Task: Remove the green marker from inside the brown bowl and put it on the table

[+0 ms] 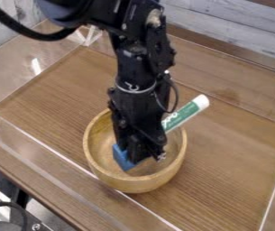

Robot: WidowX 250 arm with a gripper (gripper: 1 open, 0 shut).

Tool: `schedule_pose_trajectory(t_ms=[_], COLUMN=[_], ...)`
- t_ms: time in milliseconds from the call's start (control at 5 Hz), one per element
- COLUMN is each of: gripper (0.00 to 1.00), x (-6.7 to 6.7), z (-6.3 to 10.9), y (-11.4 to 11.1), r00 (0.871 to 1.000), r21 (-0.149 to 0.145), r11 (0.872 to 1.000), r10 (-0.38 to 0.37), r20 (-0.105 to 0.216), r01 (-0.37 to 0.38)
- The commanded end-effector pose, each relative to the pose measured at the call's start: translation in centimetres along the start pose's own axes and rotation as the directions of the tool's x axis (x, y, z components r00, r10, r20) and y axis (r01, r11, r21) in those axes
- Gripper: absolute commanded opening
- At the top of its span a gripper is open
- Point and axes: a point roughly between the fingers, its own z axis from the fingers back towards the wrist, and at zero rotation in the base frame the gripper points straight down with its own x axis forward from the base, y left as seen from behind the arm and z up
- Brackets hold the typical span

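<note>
The green marker (187,110) slants up and to the right out of the brown bowl (98,164), its white and green end reaching past the bowl's far right rim. My gripper (141,150) points straight down into the bowl and is shut on the marker's lower end, which the fingers hide. The bowl stands on the table (55,90) near its front edge.
A blue block (125,161) lies in the bowl just left of my fingers. Clear acrylic walls (10,135) run round the tabletop. Bare wood lies to the left, right and behind the bowl.
</note>
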Motion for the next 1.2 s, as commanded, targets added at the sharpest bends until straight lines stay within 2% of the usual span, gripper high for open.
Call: schedule_pose_trajectory(t_ms=[0, 600, 800, 1000], gripper=[0.00, 0.00, 0.00, 0.00], x=[0.9, 0.9, 1.1, 1.4], z=[1.6, 4.0, 5.8, 6.9], y=[-0.1, -0.5, -0.6, -0.9], r00=[0.999, 0.999, 0.999, 1.000], r21=[0.017, 0.028, 0.040, 0.050], r11=[1.000, 1.000, 0.999, 0.999], r10=[-0.012, -0.014, 0.001, 0.003], r20=[0.045, 0.038, 0.032, 0.028], r01=[0.012, 0.013, -0.003, -0.005])
